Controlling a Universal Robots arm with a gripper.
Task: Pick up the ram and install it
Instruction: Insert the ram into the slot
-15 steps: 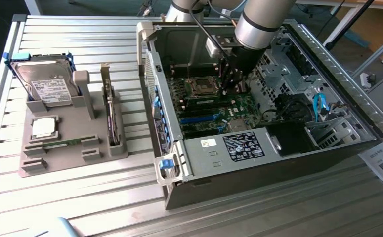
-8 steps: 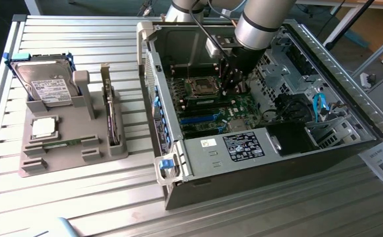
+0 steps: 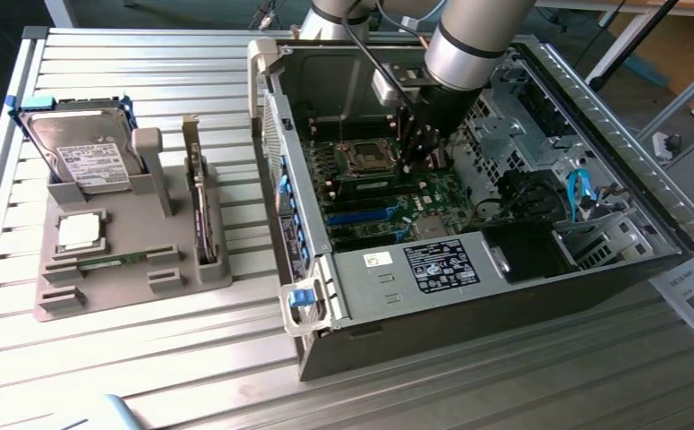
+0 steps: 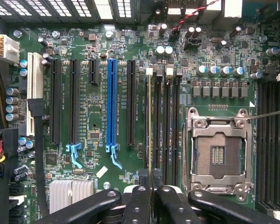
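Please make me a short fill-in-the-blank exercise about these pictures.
1. The gripper holds the ram over the green ____.
2. The processor socket is ____.
3. The long slot between black ones is ____.
4. The hard drive stands ____ the case.
Missing words: motherboard; empty; blue; outside.

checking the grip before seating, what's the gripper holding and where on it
The gripper is shut on the ram, seen edge-on as a thin stick and pinched across its two flat faces.

ram [image 4: 150, 126] edge-on, faces hidden, gripper [image 4: 151, 186] cut by frame edge
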